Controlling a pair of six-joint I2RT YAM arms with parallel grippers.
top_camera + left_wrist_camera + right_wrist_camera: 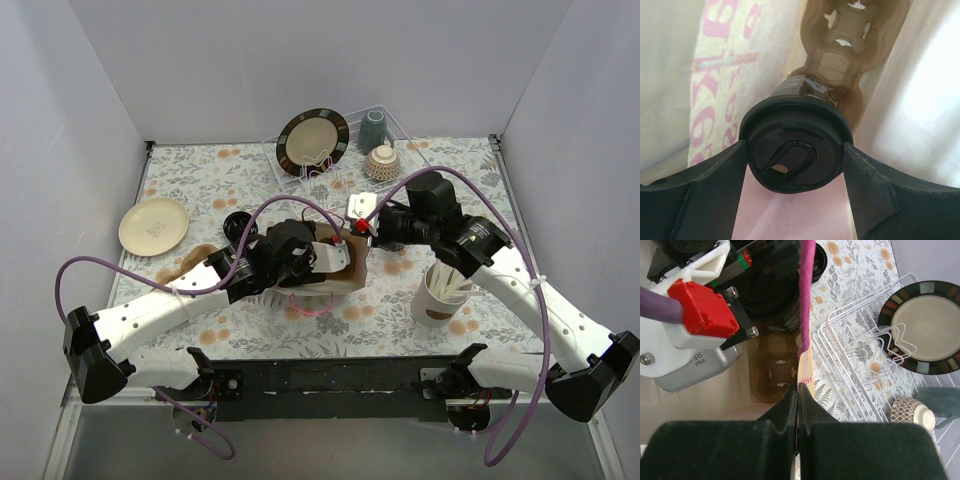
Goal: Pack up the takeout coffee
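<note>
The lidded cup [792, 150] is black paper with a snap-on plastic lid. I judge it light if empty, sloshy and top-heavy if full. Either way its wall is thin and would buckle under a hard squeeze, and the lid could pop off. The safest hold looks to be just under the lid's rim, where the rolled lip stiffens the wall. That is about where the left tool [795, 152] has it, one finger clamped on each side of the lid. The cup hangs inside a paper bag [725, 70] with pink print, above a brown cardboard carrier [840, 60] lying at the bottom, and is not yet seated in a pocket. The left arm reaches diagonally from its base to the middle of the bench [400, 300], its wrist tipped down into the bag's mouth. The right arm comes in from the other side with its elbow raised. The right tool [797, 407] is pressed together on the bag's limp upper edge, holding the mouth open. That film is slippery and may slide out of the pinch.
</note>
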